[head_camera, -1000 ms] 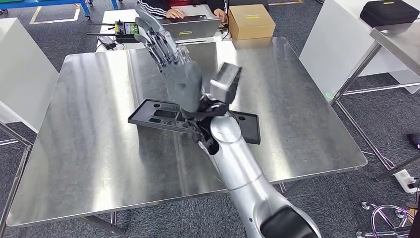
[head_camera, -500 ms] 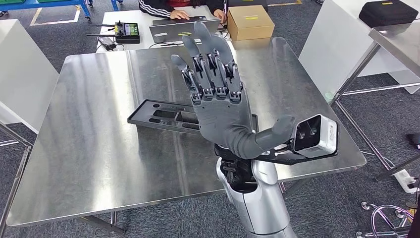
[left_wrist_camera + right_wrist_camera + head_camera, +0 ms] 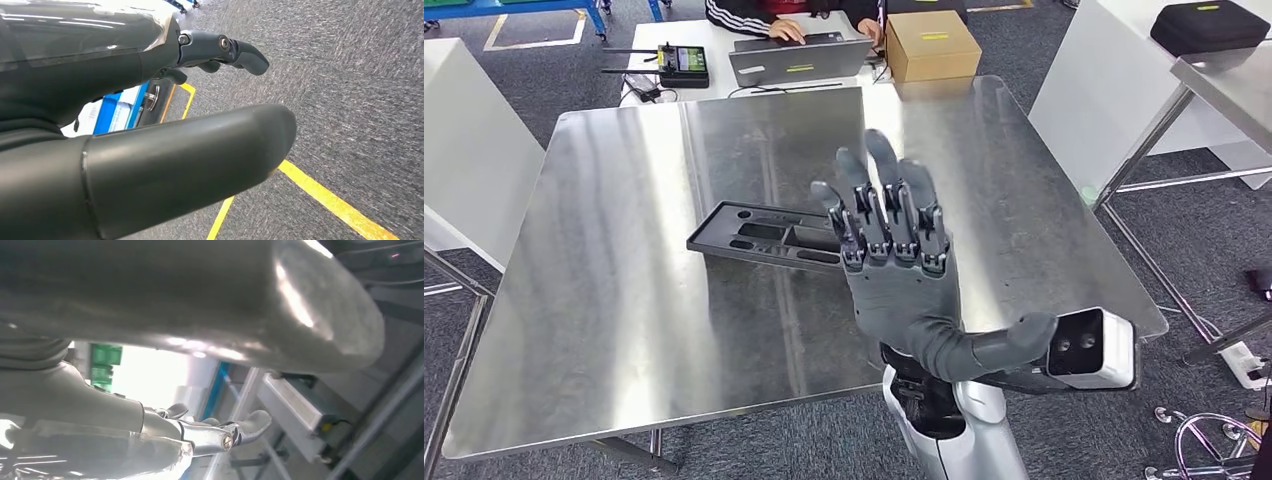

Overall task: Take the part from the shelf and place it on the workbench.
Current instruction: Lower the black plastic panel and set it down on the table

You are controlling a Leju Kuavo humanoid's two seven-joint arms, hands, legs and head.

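1. Grey carpet with yellow floor lines surrounds a steel bench (image 3: 624,300) whose top is bright with reflections.
2. Near the middle of the bench lies the part (image 3: 764,238), a long black moulded piece with several recesses, flat on the steel and running slantwise; its far-right end is hidden behind the raised hand.
3. Held up above the near half of the bench, the right hand (image 3: 902,290) shows its palm with fingers straight and spread, the thumb out to the side; it has hold of nothing and does not touch the part.
4. By the thumb sits the white wrist camera box (image 3: 1092,348).
5. The left hand (image 3: 150,165) appears in its wrist view over the carpet, thumb extended and the darker fingers partly bent, with nothing in it.
6. Beyond the far edge stand a laptop (image 3: 799,60), a cardboard box (image 3: 932,43) and a handheld controller (image 3: 682,62); a person's hand (image 3: 786,30) rests at the laptop.
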